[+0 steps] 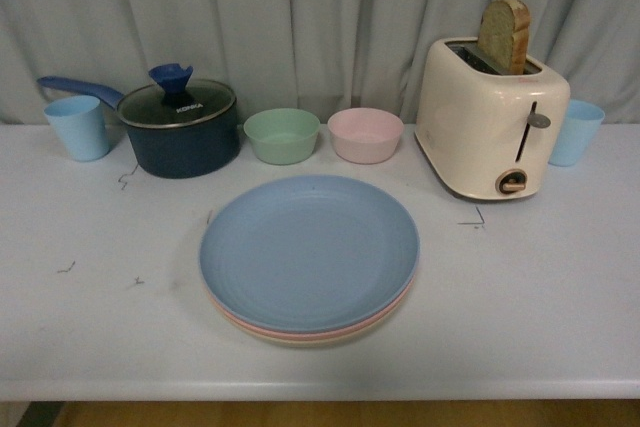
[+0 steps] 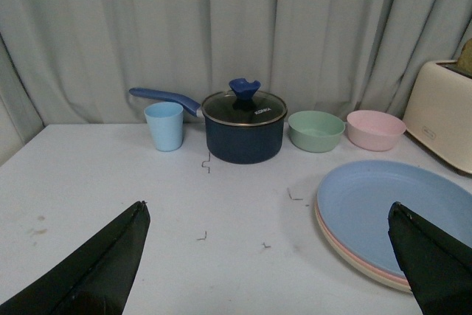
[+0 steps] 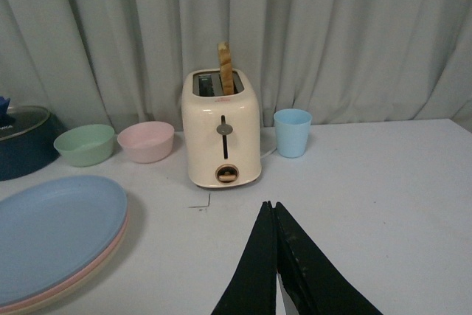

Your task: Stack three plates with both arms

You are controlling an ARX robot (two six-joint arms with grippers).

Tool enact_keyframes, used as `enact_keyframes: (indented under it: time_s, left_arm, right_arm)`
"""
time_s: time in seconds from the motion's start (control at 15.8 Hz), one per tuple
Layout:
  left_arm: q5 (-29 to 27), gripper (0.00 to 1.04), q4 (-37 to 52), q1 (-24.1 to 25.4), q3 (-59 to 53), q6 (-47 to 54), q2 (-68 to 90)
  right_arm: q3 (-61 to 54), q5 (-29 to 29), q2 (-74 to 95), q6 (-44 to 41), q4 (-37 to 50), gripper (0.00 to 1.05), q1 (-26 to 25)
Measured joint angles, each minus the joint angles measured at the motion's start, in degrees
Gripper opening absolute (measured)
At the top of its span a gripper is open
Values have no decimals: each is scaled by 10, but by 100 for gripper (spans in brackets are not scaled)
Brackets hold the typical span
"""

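Sitting at lower center of the front view, the blue plate (image 1: 308, 250) tops the pink plate (image 1: 385, 318) and beige plate (image 1: 300, 340) on the tabletop (image 1: 100, 317). The left pincer (image 2: 269, 256) is spread wide, empty; the right pincer (image 3: 274, 256) is opening, empty, below the toaster (image 3: 223, 130).

We read one word only: "KONKA", in white on the glass lid (image 1: 178, 105) of the dark blue saucepan (image 1: 185, 143); in the left wrist view the same lettering is legible too.
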Motion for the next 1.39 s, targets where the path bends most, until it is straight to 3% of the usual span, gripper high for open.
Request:
enact_keyframes:
  time_s: [0.38,0.51,0.76,0.95,1.08,1.2,1.39]
  left_arm:
    - [0,98,0,0,0,0,0]
    - [0,98,0,0,0,0,0]
    - [0,98,0,0,0,0,0]
    - [0,98,0,0,0,0,0]
    - [0,98,0,0,0,0,0]
    - [0,98,0,0,0,0,0]
    - [0,98,0,0,0,0,0]
  right_arm:
    - [0,0,-54,0,-55,2,0]
    - [0,-1,-111,0,-144,2,0]
    - [0,-1,-152,0,-157,5,0]
    - [0,-1,-152,0,-158,32,0]
    - [0,-1,-152,0,-158,57,0]
    - [0,-1,-152,0,-158,68,0]
    - [0,-1,-152,0,-158,100,0]
